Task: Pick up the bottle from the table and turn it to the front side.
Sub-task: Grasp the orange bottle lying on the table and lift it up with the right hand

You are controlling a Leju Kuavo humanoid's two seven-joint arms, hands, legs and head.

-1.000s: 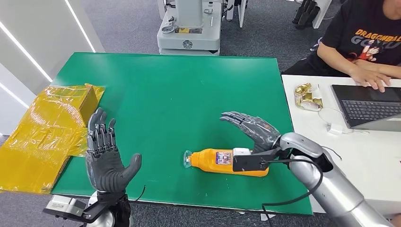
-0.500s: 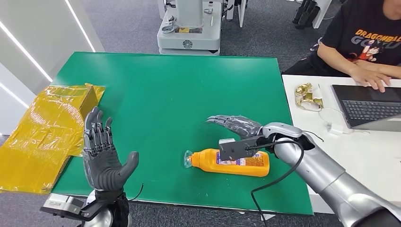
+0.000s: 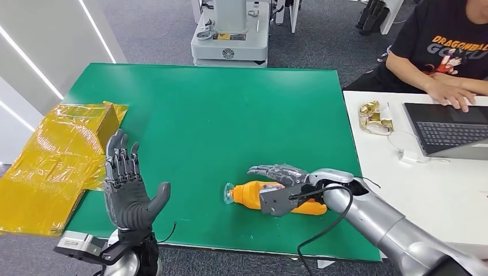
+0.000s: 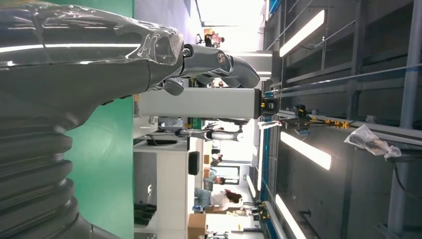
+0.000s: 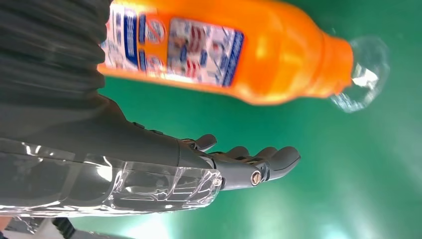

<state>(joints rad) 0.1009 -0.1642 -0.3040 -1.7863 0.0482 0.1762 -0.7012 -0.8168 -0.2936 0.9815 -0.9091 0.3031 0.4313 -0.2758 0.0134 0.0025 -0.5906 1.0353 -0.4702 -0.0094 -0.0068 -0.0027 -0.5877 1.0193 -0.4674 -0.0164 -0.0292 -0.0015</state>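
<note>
Head view shows the orange bottle [image 3: 253,193] lying on its side near the front edge of the green table [image 3: 218,115], its clear cap [image 3: 229,194] pointing toward the robot's left. Right wrist view shows the bottle's printed label [image 5: 194,50] turned toward the camera, and the bottle lies just beside the palm. Over the bottle's far side reaches the right hand [image 3: 282,175], fingers [image 5: 263,164] stretched out and apart, not wrapped around the bottle and gripping nothing. At the table's front left corner the left hand [image 3: 128,190] stands upright, palm open, fingers spread, holding nothing. Yellow plastic wrapping [image 3: 52,161] lies on the table's left side. A person [image 3: 449,57] sits at a white desk [image 3: 437,190] on the right, hands at a laptop [image 3: 449,129].
</note>
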